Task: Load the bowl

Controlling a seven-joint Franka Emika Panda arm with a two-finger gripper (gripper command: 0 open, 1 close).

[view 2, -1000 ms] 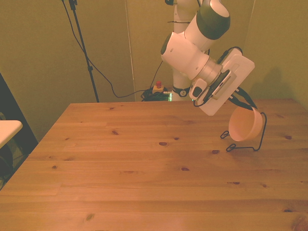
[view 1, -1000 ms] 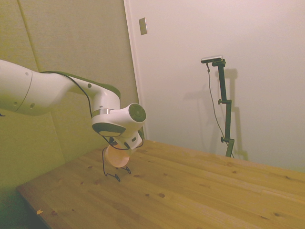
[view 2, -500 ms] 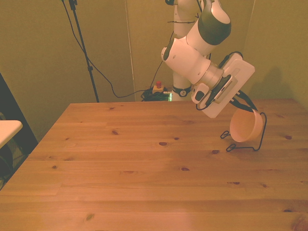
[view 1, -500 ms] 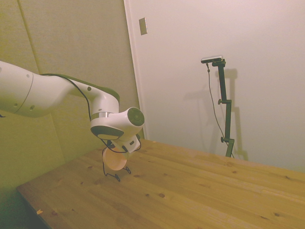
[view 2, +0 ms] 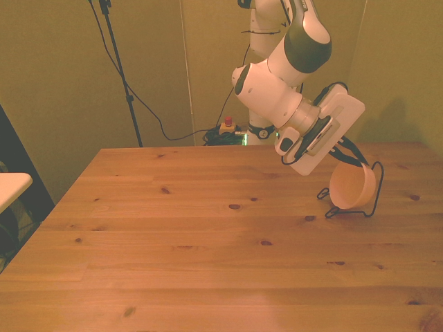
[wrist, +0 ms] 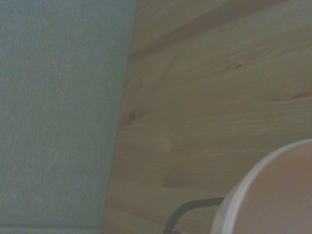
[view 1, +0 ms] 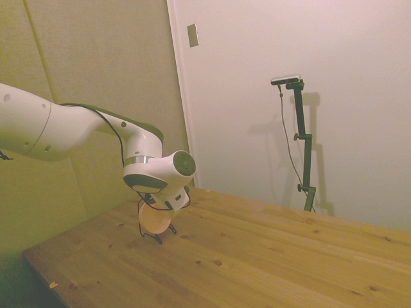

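Bowl [view 2: 351, 185] sits tipped on its side in the black wire rack [view 2: 368, 206], directly below the gripper [view 2: 344, 153] at the front view's right of the table [view 2: 208, 242]. The gripper is clenched.
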